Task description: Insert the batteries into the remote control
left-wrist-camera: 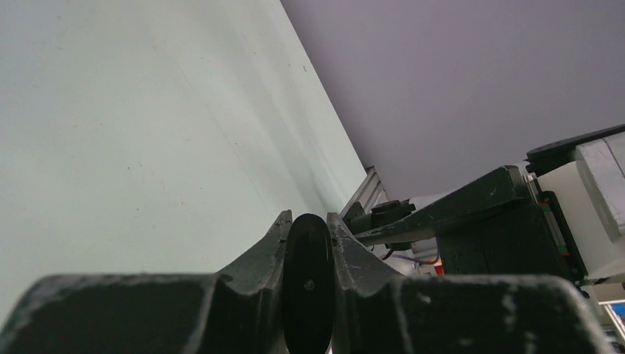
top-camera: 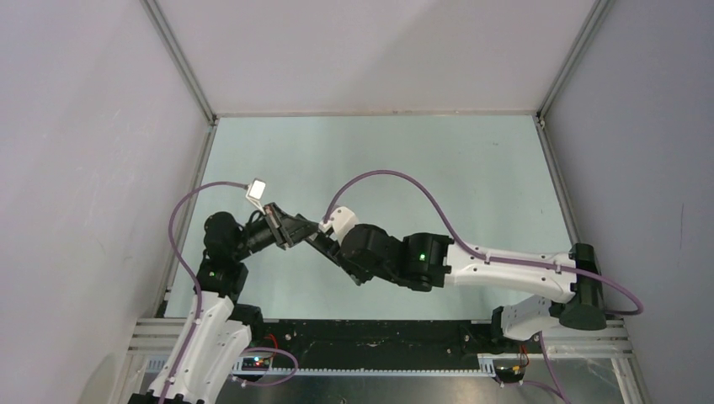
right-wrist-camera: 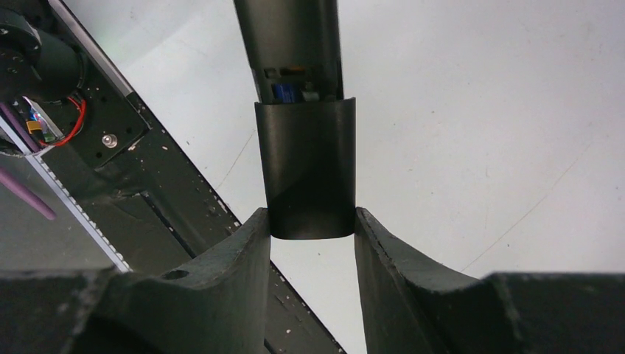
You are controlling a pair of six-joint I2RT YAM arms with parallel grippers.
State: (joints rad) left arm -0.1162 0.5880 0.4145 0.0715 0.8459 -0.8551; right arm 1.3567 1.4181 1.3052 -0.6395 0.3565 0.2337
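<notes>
The table [top-camera: 438, 160] lies open far and right. Near the table's middle, the left gripper [left-wrist-camera: 308, 221], remote control [right-wrist-camera: 295, 44], cover [right-wrist-camera: 308, 169] and right gripper [right-wrist-camera: 311, 221] join into one barrier.

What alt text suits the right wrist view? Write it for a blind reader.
The right pincer grips a black cover plate against the remote control; a blue battery shows in the recess just past the plate's edge, over the pale table.

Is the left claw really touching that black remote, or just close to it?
Touching. In the left wrist view, the remote control sits pinched between both fingers of the left gripper, with no gap on either side.
</notes>
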